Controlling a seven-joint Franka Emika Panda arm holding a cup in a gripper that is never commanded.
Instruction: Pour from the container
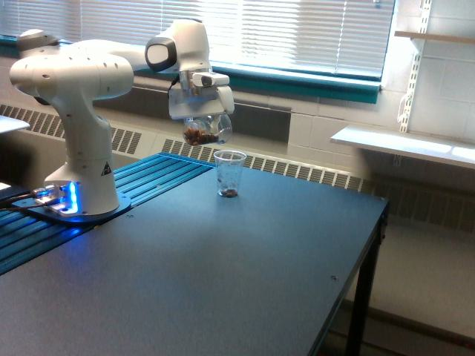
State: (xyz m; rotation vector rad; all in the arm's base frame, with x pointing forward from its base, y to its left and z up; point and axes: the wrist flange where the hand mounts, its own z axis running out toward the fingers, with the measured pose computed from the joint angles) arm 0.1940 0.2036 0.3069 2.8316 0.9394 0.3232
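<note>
The container point(206, 131) is a small clear rounded vessel with brown granular bits inside, tilted on its side in the air. My gripper point(202, 119) is shut on it from the side. Just below and toward the exterior view's right stands a taller clear tapered plastic cup point(229, 173) upright on the dark table point(223, 274), with a small heap of brown bits at its bottom. The container's mouth points toward the cup's rim.
The white arm's base point(78, 189) stands on the table at the exterior view's left, beside blue ribbed rails point(148, 174). The table's edge point(371, 245) drops off at the right. A white shelf point(404, 144) and a window with blinds point(297, 33) lie behind.
</note>
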